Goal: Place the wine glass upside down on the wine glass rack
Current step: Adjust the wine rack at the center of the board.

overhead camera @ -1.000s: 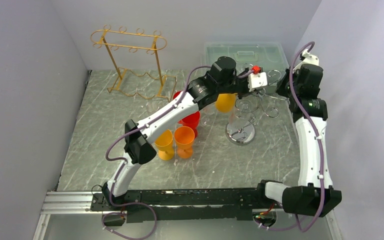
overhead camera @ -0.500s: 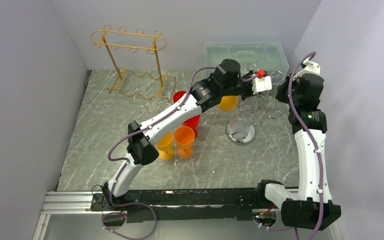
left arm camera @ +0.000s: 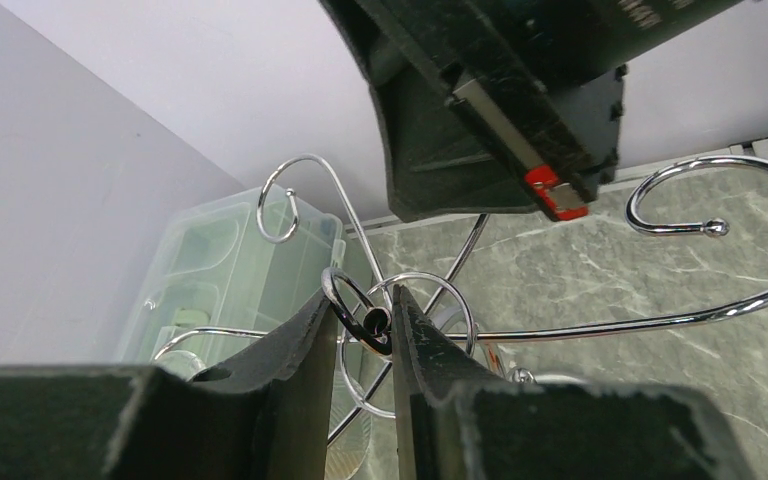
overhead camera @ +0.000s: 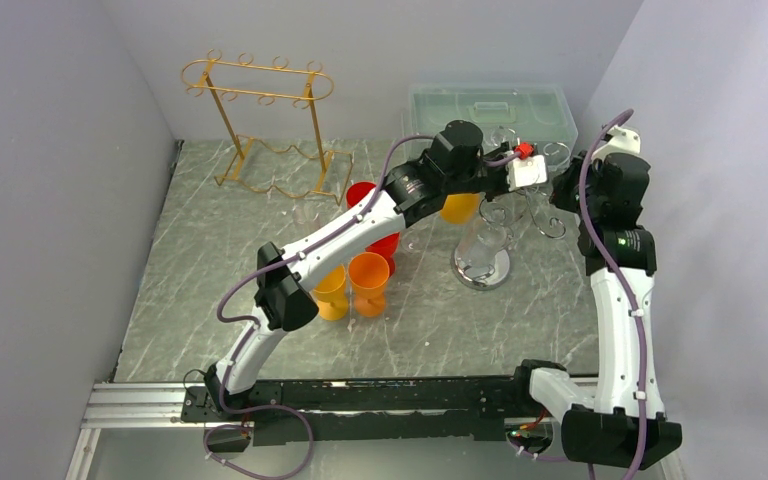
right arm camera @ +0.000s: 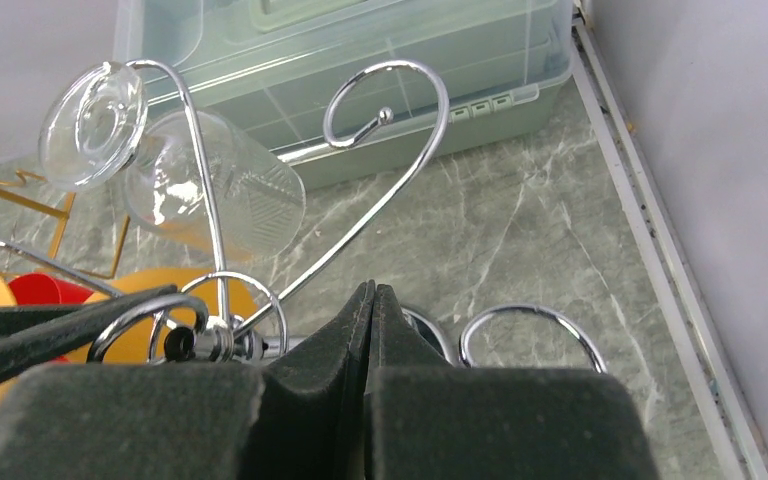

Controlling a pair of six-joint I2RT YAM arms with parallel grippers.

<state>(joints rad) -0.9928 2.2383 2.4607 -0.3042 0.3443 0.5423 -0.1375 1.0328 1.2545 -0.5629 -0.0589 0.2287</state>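
Observation:
The chrome wine glass rack point(overhead camera: 481, 268) stands right of centre, its curled arms spreading out. My left gripper point(left arm camera: 362, 296) is shut on the small ring at the rack's top point(left arm camera: 365, 322), reaching in from the left above the rack point(overhead camera: 516, 186). A clear wine glass point(right arm camera: 215, 190) hangs upside down on one rack arm, foot point(right arm camera: 92, 97) up and bowl tilted toward the plastic box. My right gripper point(right arm camera: 372, 292) is shut with nothing between its fingers, close to the right of the rack's top point(overhead camera: 563, 190).
A gold wire rack point(overhead camera: 260, 120) stands at the back left. Orange cups point(overhead camera: 368, 282) and red cups point(overhead camera: 381, 241) sit under the left arm, with a yellow cup point(overhead camera: 457, 207) beside the rack. A clear plastic box point(overhead camera: 490, 105) lies behind. The right wall is close.
The left wrist has shifted slightly right over the rack's top, still holding the ring. The right arm has drawn back a little.

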